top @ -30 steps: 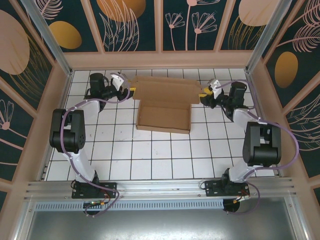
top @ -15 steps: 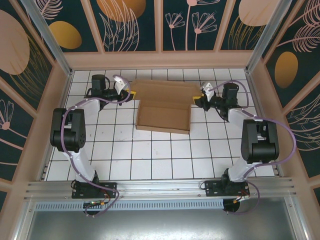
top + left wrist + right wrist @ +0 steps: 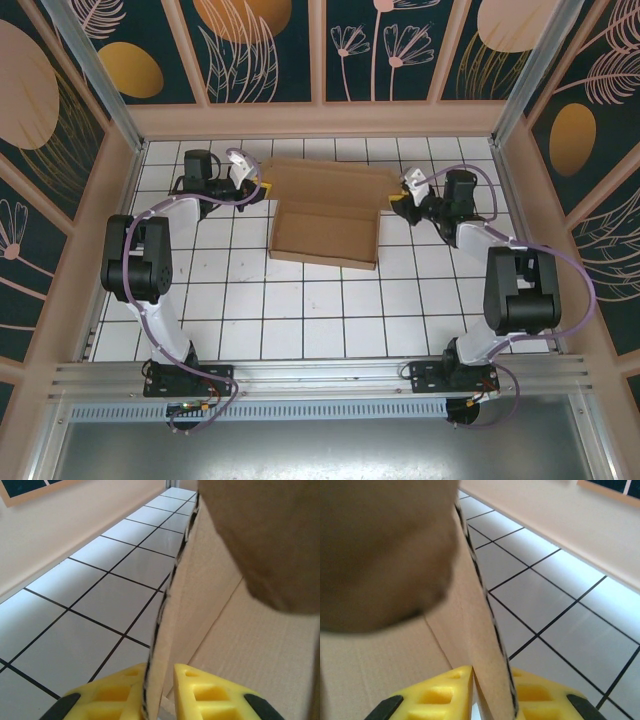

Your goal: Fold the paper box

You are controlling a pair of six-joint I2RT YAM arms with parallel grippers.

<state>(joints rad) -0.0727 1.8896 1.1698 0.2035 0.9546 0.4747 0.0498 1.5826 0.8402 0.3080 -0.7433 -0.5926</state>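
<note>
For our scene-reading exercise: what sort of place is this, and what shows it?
Probably a robot test cell: a left arm and right arm bolted to a metal rail, a white tiled table, decorated wall panels around it.
</note>
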